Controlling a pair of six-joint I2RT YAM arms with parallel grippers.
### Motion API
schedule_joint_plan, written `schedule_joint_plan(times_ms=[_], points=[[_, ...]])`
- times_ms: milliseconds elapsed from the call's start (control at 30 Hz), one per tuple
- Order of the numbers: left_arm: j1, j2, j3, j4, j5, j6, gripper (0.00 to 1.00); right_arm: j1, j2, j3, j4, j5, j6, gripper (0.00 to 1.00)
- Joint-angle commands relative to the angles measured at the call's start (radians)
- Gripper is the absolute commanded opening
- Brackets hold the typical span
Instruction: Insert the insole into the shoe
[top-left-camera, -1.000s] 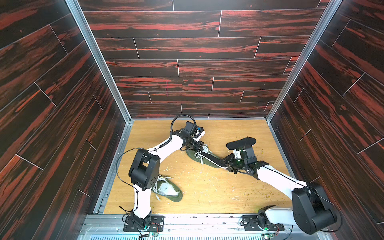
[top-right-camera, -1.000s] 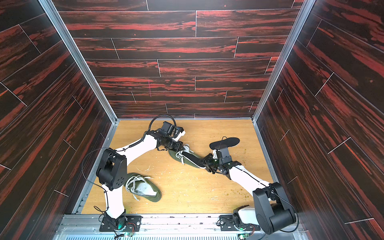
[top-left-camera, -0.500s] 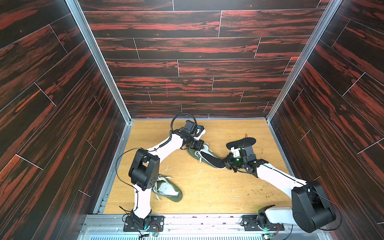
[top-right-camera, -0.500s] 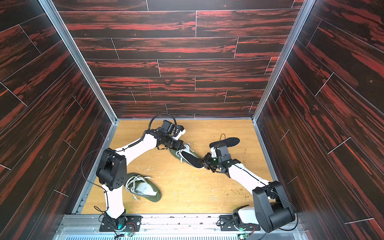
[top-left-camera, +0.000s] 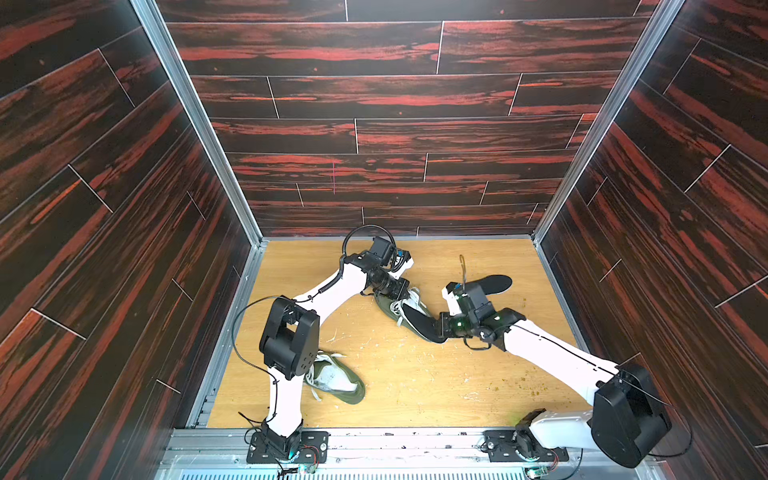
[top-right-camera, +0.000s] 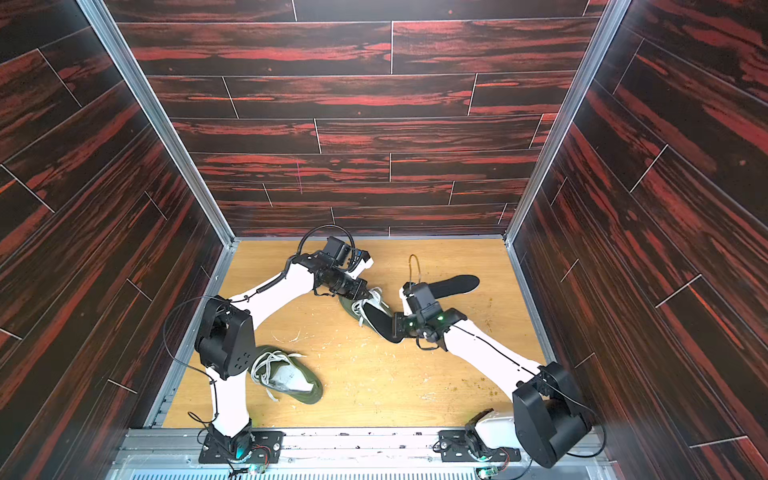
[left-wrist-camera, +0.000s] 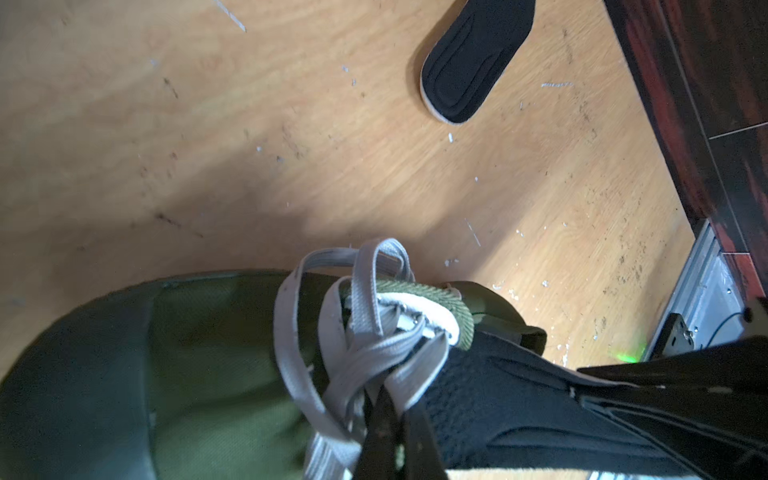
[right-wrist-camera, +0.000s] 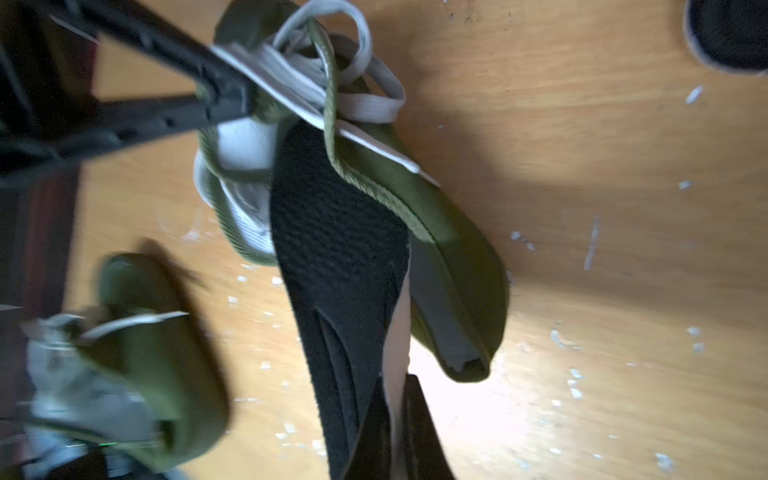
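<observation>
We see the right gripper (right-wrist-camera: 395, 405) pressed onto the heel of the black, pebbled foam insole (right-wrist-camera: 336, 249). Its toe end is tucked inside the olive fabric shoe (right-wrist-camera: 440, 224) mid-table, while the left gripper (left-wrist-camera: 401, 430) pinches the shoe's upper by the flat grey laces (left-wrist-camera: 361, 353). A second ago the right gripper was farther off and more insole showed.

Matt textured insole (right-wrist-camera: 332, 257), cloth shoe (right-wrist-camera: 449, 232), scratched wooden floor (right-wrist-camera: 582, 124).
</observation>
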Motion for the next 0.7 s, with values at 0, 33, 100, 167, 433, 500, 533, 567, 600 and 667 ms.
schedule_joint_plan(times_ms=[0,33,100,167,433,500,533,567,600,667], points=[[0.012,0.016,0.071,-0.033,0.003,-0.013,0.00,0.033,-0.026,-0.015,-0.022,0.104,-0.065,0.00],[0.015,0.024,0.073,-0.040,-0.008,-0.020,0.00,0.034,-0.040,-0.027,-0.008,0.098,-0.056,0.00],[0.023,0.032,0.070,-0.045,-0.016,-0.030,0.00,0.035,-0.068,-0.054,0.020,0.077,-0.052,0.00],[0.031,0.038,0.061,-0.039,0.000,-0.047,0.00,0.038,-0.103,-0.097,0.078,0.047,-0.065,0.00],[0.031,0.008,0.010,0.046,0.092,-0.155,0.00,0.044,-0.129,-0.199,0.285,0.044,-0.207,0.00],[0.032,0.007,0.014,0.051,0.102,-0.158,0.00,0.044,-0.103,-0.190,0.304,0.026,-0.252,0.00],[0.032,0.013,0.021,0.043,0.108,-0.152,0.00,0.045,-0.094,-0.184,0.317,0.026,-0.269,0.00],[0.032,0.017,0.029,0.033,0.112,-0.146,0.00,0.044,-0.086,-0.180,0.331,0.029,-0.284,0.00],[0.032,0.023,0.038,0.023,0.111,-0.139,0.00,0.044,-0.080,-0.173,0.344,0.035,-0.301,0.00],[0.031,0.026,0.046,0.011,0.113,-0.129,0.00,0.043,-0.067,-0.152,0.357,0.033,-0.334,0.00]])
